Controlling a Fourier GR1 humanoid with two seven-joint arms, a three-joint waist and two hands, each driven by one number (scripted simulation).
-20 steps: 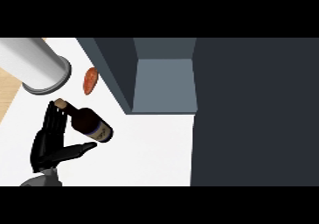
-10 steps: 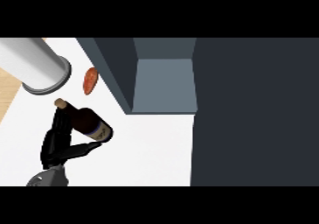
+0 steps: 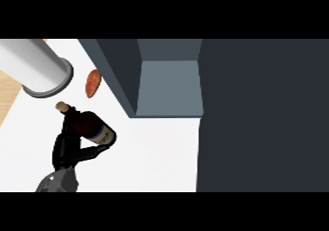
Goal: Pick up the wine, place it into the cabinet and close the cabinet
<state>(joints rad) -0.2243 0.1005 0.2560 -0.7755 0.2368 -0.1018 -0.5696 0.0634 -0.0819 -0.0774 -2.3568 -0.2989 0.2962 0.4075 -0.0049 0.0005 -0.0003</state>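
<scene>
My left robot hand (image 3: 68, 146) comes in from the lower edge at about 7 o'clock of the view, its black fingers and thumb still open round the wine (image 3: 92, 128), so it is not yet clamped on the bottle. The wine stands on the white bench (image 3: 150, 153), cork end pointing to 11 o'clock and the dark body with its label band toward 5 o'clock. My fingers run along the bottle's left side and the thumb crosses under its lower end.

At 3 o'clock from the bottle stands the cabinet (image 3: 166, 92), open, its grey inner floor showing between dark walls; the bottle is outside it, near its left wall but apart from it. At 10 o'clock from the bottle a large grey cylinder (image 3: 34, 67) lies across the upper left corner, and just right of its rim, at 12 o'clock from the bottle, sits a small reddish-orange thing (image 3: 93, 82) that I cannot name. My right robot hand does not show
</scene>
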